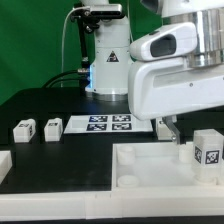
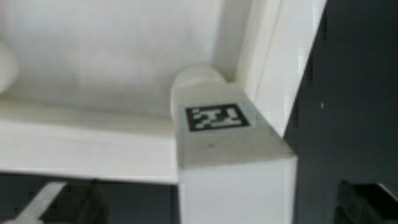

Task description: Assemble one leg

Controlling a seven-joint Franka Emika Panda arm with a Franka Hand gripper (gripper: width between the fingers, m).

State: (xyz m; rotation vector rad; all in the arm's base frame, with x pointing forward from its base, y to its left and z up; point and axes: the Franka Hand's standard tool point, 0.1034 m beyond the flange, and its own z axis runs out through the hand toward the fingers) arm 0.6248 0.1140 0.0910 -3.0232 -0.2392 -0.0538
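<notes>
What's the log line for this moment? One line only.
gripper: open | leg: tag showing, at tray piece | two spare legs: by marker board

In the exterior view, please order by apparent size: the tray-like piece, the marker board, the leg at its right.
Largest: tray-like piece.
Then: marker board.
Smallest: leg at the exterior view's right, though nearer the camera, so enlarged.

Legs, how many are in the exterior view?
3. The first leg and second leg sit side by side at the exterior view's left; the third leg stands at its right. More may be hidden.
</notes>
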